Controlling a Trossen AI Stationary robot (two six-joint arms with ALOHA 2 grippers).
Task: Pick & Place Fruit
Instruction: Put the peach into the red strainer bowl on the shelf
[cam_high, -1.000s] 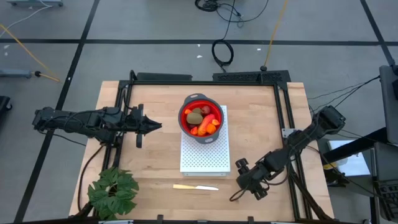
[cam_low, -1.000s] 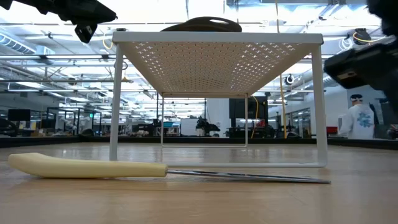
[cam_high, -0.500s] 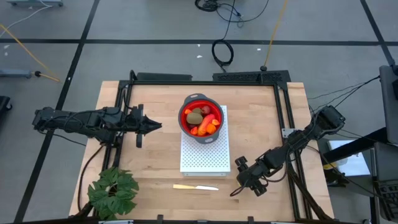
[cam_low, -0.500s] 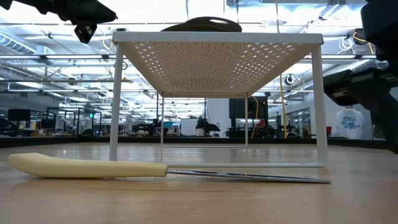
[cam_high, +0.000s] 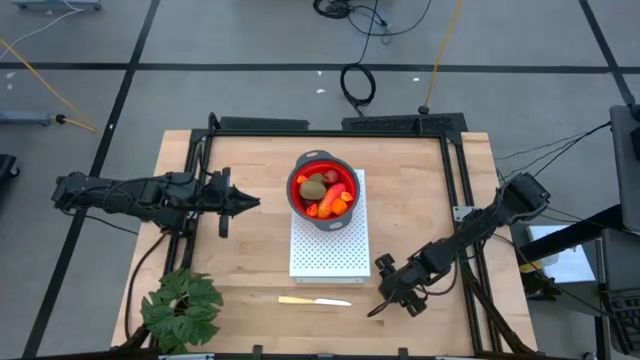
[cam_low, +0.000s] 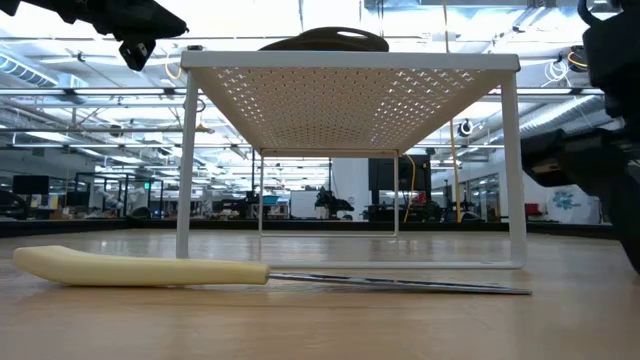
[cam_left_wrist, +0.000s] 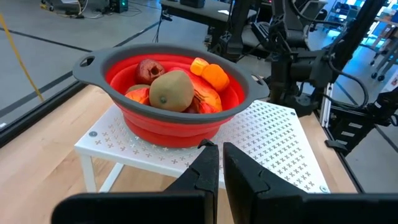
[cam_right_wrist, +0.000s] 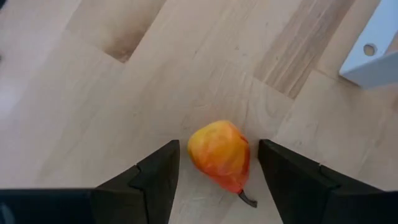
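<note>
Mostly done | fruit in red bowl, frame centre | pear on counter between spread right end effector fingers, ungrasped | left end effector together, idle.

Light wooden butcher-block table with a few things resting on its top.
White perforated metal riser shelf stands on thin legs mid-table, near the far edge to centre; it carries a red collapsible colander bowl with grey rim on its far end. Pale yellow-handled knife lies flat on the wood just in front of the shelf, blade toward the right side. Green leafy plant sits at the near-left corner. Yellow-red toy pear with short stem lies on bare wood near the shelf's near-right leg.
</note>
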